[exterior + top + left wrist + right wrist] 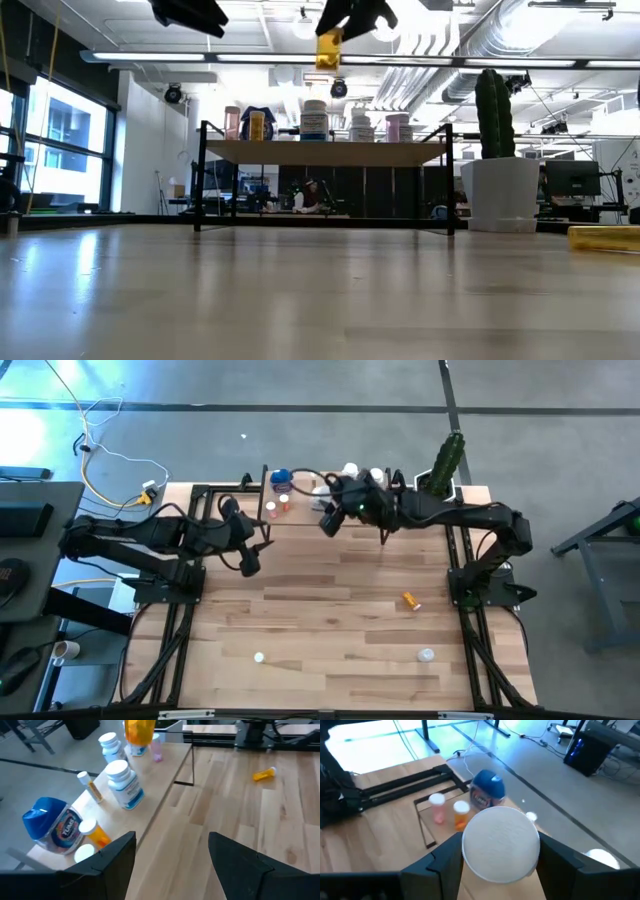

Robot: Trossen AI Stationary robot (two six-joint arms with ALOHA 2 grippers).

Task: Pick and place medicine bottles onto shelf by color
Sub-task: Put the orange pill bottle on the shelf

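The shelf [330, 153] stands at the table's far middle and bears several medicine bottles: a blue-lidded jar [47, 825], blue-labelled white ones [124, 784], orange [95, 834] and pinkish ones [156, 751]. My right gripper [330, 520] hangs above the shelf's near edge, shut on an orange bottle [328, 50] with a white lid. My left gripper [250, 563] hovers open near the shelf's left end with nothing between its fingers [115, 855]. Another orange bottle [411, 600] lies on its side on the table. Two white ones [259, 656] [426, 654] sit near the front edge. My right gripper pinches the orange bottle between its two fingers [445, 862], which stand on either side of its white lid [470, 845]. The lid's top faces the wrist camera. The fingers come from the table's right, slanting down. The bottle hangs below them, lifted clear above the shelf.
A tall green cactus in a white pot [497, 150] stands at the shelf's right end. Black frame rails [185, 620] run along the table's left and right sides. Open tabletop lies between the shelf and the front edge.
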